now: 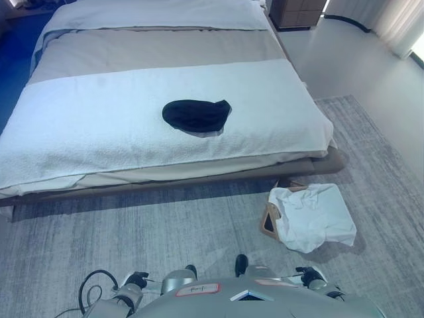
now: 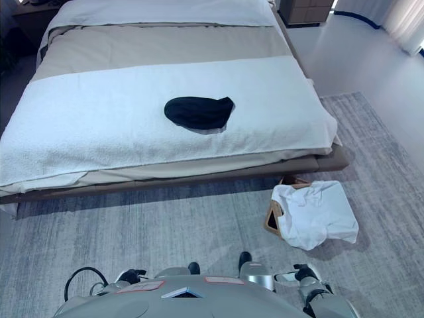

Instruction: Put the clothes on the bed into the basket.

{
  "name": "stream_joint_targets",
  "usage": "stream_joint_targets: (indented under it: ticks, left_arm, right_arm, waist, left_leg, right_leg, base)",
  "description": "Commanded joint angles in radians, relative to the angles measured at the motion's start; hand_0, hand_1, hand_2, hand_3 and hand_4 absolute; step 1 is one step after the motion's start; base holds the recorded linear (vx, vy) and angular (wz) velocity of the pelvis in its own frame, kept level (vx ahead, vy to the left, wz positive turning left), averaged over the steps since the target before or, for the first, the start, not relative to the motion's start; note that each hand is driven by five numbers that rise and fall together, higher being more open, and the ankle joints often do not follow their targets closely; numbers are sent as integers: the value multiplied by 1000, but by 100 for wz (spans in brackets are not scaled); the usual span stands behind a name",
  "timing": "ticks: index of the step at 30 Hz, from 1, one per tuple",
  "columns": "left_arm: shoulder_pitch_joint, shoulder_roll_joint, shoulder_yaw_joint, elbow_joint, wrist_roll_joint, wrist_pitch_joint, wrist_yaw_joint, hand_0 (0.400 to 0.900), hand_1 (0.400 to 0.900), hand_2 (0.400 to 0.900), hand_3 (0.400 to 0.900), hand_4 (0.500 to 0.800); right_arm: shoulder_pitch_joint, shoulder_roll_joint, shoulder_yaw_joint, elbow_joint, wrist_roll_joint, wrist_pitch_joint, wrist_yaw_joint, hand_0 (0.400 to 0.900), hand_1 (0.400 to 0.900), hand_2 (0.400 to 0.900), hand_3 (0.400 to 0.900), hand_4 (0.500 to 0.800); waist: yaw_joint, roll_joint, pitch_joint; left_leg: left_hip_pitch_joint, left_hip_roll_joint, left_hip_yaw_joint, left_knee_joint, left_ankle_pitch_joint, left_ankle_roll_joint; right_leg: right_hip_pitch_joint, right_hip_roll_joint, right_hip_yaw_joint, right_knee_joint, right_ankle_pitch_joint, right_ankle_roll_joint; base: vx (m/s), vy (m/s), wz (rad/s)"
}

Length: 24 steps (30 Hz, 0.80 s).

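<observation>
A black garment [image 1: 196, 114] lies bunched on the white blanket [image 1: 99, 126] near the middle of the bed, toward its foot end. A small brown basket [image 1: 269, 222] stands on the rug by the bed's right foot corner. A white garment [image 1: 315, 215] is draped over it and hides most of it. My left hand [image 1: 134, 279] and right hand [image 1: 310, 273] show only partly at the bottom edge of the view, low over the rug and far from the bed, with the right hand just in front of the basket.
The bed has a low brown frame [image 1: 199, 179] along its front edge. A grey rug [image 1: 165, 232] covers the floor between me and the bed. A dark wooden nightstand [image 1: 298, 12] stands at the back right, next to bare floor [image 1: 358, 59].
</observation>
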Motion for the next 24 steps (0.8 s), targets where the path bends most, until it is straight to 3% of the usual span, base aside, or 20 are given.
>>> stream_joint_targets:
  ticks: [1, 6, 14, 16, 17, 19, 21, 22, 24]
  left_arm:
    - [-24, 11, 25, 45, 32, 5, 8, 900, 900, 900, 900, 800]
    - [-21, 8, 23, 45, 31, 6, 9, 900, 900, 900, 900, 800]
    - [-61, 45, 10, 37, 27, 10, 9, 900, 900, 900, 900, 800]
    - [-66, 54, 28, 36, 13, 12, 5, 900, 900, 900, 900, 800]
    - [-63, 51, 34, 37, 12, 13, 3, 900, 900, 900, 900, 800]
    - [-59, 37, 36, 41, -2, 16, 5, 900, 900, 900, 900, 800]
    - [-60, 31, 36, 51, -20, 16, 8, 900, 900, 900, 900, 800]
    - [-54, 30, 40, 55, -26, 15, 7, 900, 900, 900, 900, 800]
    - [-32, 27, 53, 64, -34, 19, 4, 900, 900, 900, 900, 800]
  right_arm:
    - [-62, -19, 22, 60, 9, 8, -17, 900, 900, 900, 900, 800]
    - [-66, -19, 33, 58, -1, 8, -17, 900, 900, 900, 900, 800]
    - [-135, -12, 120, 25, -60, 8, 6, 900, 900, 900, 900, 800]
    - [-143, -11, 121, 11, -44, 0, 10, 900, 900, 900, 900, 800]
    - [-141, -13, 117, 6, -36, -1, 9, 900, 900, 900, 900, 800]
    - [-139, -23, 113, 2, -28, 2, 9, 900, 900, 900, 900, 800]
    - [-142, -32, 106, 14, -18, 7, 5, 900, 900, 900, 900, 800]
    - [-138, -33, 104, 19, -19, 9, 6, 900, 900, 900, 900, 800]
    - [-132, -34, 108, 28, -24, 14, 11, 900, 900, 900, 900, 800]
  waist:
    - [-5, -35, 0]
    - [-4, -33, 5]
    - [0, -36, 51]
    - [11, -62, 77]
    - [22, -68, 93]
    - [56, -75, 134]
    - [81, -84, 145]
    - [93, -83, 140]
    - [128, -72, 128]
  left_leg:
    - [-58, -89, -85, -7, 15, 33]
    - [-55, -90, -85, -7, 13, 35]
    - [-98, -56, -110, 7, 41, 35]
    - [-189, -62, -102, 220, -26, 25]
    - [-241, -73, -96, 338, -27, 22]
    - [-341, -113, -126, 481, 20, 25]
    - [-462, -155, -146, 479, 31, 33]
    - [-494, -150, -143, 419, 49, 34]
    - [-517, -109, -149, 275, 156, 18]
  right_leg:
    - [36, 34, 32, 4, -65, 39]
    - [41, 31, 26, 5, -62, 40]
    - [-70, 57, 34, 160, -121, 6]
    - [-81, 58, 37, 183, -136, -10]
    - [-69, 61, 45, 183, -137, -18]
    - [-34, 58, 45, 168, -151, -32]
    - [-2, 52, 45, 150, -171, -29]
    - [16, 60, 50, 141, -182, -27]
    - [79, 88, 88, 108, -205, -22]
  base:
    - [0, 0, 0]
    - [0, 0, 0]
    - [-45, -77, 8]
    - [-32, -190, 15]
    - [-2, -184, -2]
    - [41, -141, -23]
    - [197, -85, -18]
    - [380, -30, -26]
    - [446, 21, -58]
